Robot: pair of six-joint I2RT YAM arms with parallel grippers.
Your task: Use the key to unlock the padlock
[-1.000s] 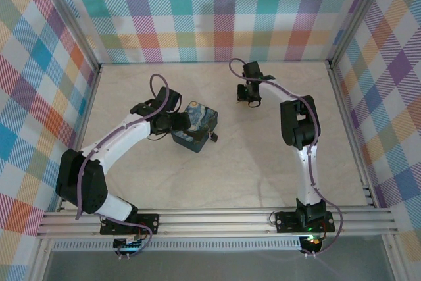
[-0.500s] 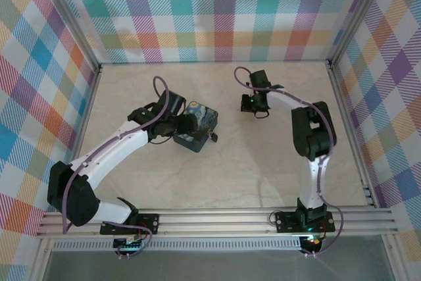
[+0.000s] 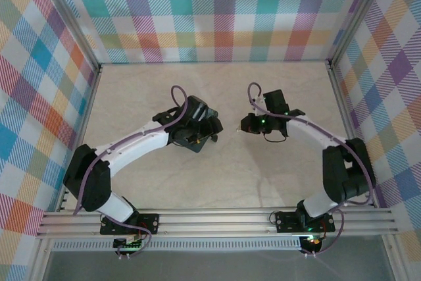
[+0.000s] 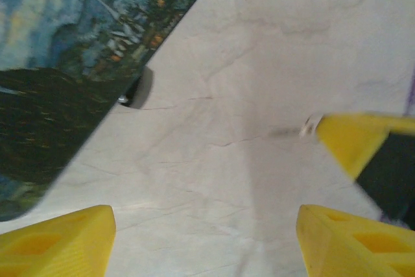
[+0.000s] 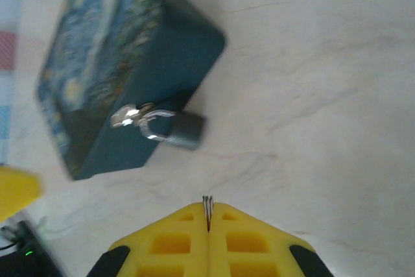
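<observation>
Frame rail (image 3: 217,218): aluminium; found on the near side of the tin (image 5: 110,63), well apart from it; both arm bases are bolted to it.
Table (image 5: 311,95): pale, marble-patterned; the tin is borne near its middle.
Right gripper (image 5: 209,225): yellow fingers are pressed together and clamped on the key (image 5: 207,200); it is held off the tin's padlock side, apart from the tin.
Key: thin and silvery; it is pinched between the right fingers with only a short tip left showing; the tip is pointed toward the tin's padlock side and is kept clear of the padlock (image 5: 186,128).
Left gripper (image 4: 206,238): jaws are spread wide with only bare table seen between them; it is placed just beside the tin's edge, on the same side as the padlock.
Padlock: small, dark grey, squarish; its thin shackle is threaded through a silvery hasp (image 5: 133,117) on the tin's side wall; the body is set just beside the foot of that wall.
Tin: rectangular, painted with blue-and-yellow swirls; lid closed; from above, much of it is covered by the left wrist.
Walls (image 3: 217,11): pastel plaid; raised beyond the tin and to both its sides, well apart from it.
</observation>
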